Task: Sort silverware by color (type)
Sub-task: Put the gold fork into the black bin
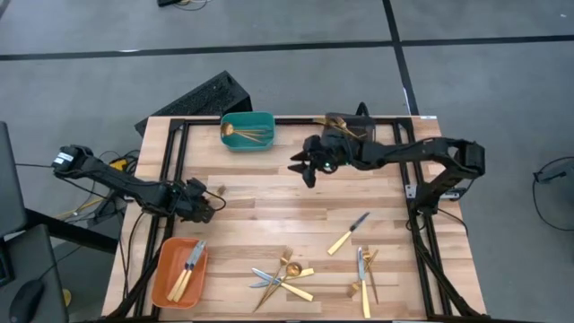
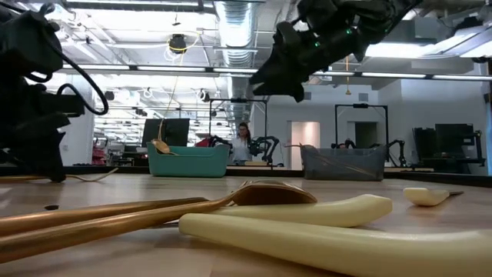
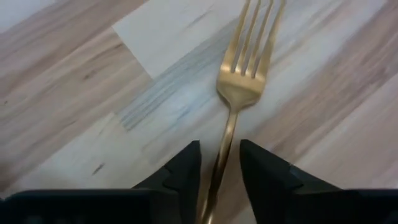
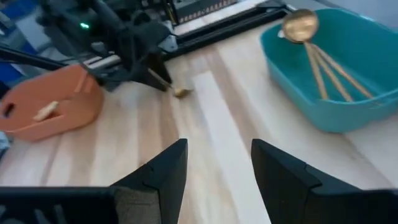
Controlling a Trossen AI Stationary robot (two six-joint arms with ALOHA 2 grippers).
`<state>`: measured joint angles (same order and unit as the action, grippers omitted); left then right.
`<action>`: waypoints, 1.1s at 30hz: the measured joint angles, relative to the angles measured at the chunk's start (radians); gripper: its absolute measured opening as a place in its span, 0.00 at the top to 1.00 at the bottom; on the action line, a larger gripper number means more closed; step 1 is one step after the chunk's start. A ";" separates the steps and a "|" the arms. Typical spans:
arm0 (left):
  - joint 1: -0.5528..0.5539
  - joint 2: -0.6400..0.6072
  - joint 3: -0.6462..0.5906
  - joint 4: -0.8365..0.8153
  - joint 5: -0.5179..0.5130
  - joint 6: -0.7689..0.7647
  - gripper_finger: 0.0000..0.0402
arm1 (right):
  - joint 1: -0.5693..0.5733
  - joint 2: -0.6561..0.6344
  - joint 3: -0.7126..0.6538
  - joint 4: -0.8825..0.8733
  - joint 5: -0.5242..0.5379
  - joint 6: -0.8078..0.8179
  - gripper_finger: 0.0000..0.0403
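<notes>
Teal bin (image 1: 247, 131) holds gold spoons (image 1: 244, 135); orange bin (image 1: 178, 273), seemingly knives (image 1: 188, 268).

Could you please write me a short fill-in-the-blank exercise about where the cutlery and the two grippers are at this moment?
1. The left gripper has its fingers on either side of the handle of a gold ____.
2. The gold spoons lie in the ____ plastic bin.
3. Two knives with pale handles lie in the ____ plastic bin.
4. The right gripper hangs over the wooden table with nothing between its fingers, so it is ____.

Missing words: fork; teal; orange; empty
</notes>
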<state>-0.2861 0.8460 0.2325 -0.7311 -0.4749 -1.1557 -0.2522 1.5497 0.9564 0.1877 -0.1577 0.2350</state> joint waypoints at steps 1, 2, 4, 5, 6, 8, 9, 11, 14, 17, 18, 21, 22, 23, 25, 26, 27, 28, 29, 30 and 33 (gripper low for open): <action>0.000 0.003 -0.002 0.008 -0.008 0.000 0.78 | 0.011 0.000 0.000 0.003 0.001 0.008 0.50; 0.000 0.005 -0.003 0.019 -0.012 0.007 0.82 | 0.024 0.001 0.000 0.009 0.009 0.012 0.50; 0.001 0.006 -0.005 0.041 -0.014 0.031 0.92 | 0.053 0.006 0.000 0.015 0.058 0.020 0.50; 0.002 0.005 -0.006 0.055 -0.016 0.041 0.96 | 0.069 0.007 -0.001 0.014 0.095 0.027 0.51; 0.002 0.005 -0.006 0.072 -0.017 0.051 0.97 | 0.086 0.006 -0.001 0.023 0.132 0.031 0.51; 0.002 0.007 -0.008 0.132 -0.020 0.089 0.98 | 0.121 -0.016 -0.001 0.034 0.194 0.050 0.53; 0.002 0.005 -0.008 0.169 -0.025 0.110 0.98 | 0.136 -0.038 -0.002 0.028 0.218 0.053 0.53; 0.001 0.004 -0.008 0.260 -0.058 0.177 0.99 | 0.167 -0.087 -0.002 0.034 0.262 0.050 0.55; 0.005 0.002 -0.008 0.462 -0.110 0.332 0.99 | 0.213 -0.180 -0.062 0.041 0.358 0.052 0.56; 0.011 0.008 -0.008 0.698 -0.113 0.531 0.99 | 0.258 -0.249 -0.168 0.094 0.486 0.093 0.57; 0.014 0.013 -0.007 0.764 -0.108 0.595 0.99 | 0.271 -0.262 -0.209 0.140 0.511 0.112 0.57; 0.024 0.039 -0.006 0.924 -0.093 0.755 0.99 | 0.304 -0.269 -0.327 0.321 0.525 0.173 0.58; 0.028 0.052 -0.006 0.956 -0.081 0.793 0.99 | 0.315 -0.257 -0.359 0.394 0.520 0.184 0.58; 0.034 0.070 -0.006 0.986 -0.071 0.824 0.99 | 0.328 -0.232 -0.379 0.469 0.513 0.188 0.58; 0.051 0.112 -0.006 1.076 -0.046 0.884 0.99 | 0.348 -0.183 -0.407 0.589 0.502 0.195 0.58; 0.062 0.136 -0.006 1.126 -0.036 0.915 0.99 | 0.356 -0.152 -0.410 0.642 0.501 0.194 0.58; 0.075 0.161 -0.006 1.193 -0.018 0.948 0.99 | 0.360 -0.117 -0.400 0.703 0.499 0.188 0.58; 0.090 0.185 -0.006 1.256 0.007 0.984 0.99 | 0.361 -0.087 -0.390 0.746 0.497 0.182 0.58; 0.107 0.212 -0.006 1.319 0.041 1.023 0.99 | 0.362 -0.057 -0.380 0.775 0.498 0.176 0.58; 0.126 0.239 -0.006 1.392 0.098 1.065 0.99 | 0.362 -0.024 -0.360 0.801 0.497 0.161 0.58; 0.171 0.317 -0.006 1.590 0.277 1.174 0.99 | 0.364 0.077 -0.294 0.841 0.447 0.117 0.58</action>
<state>-0.1148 1.1633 0.2269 0.8588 -0.1983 0.0183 0.1114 1.6264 0.6629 1.0290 0.2893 0.3521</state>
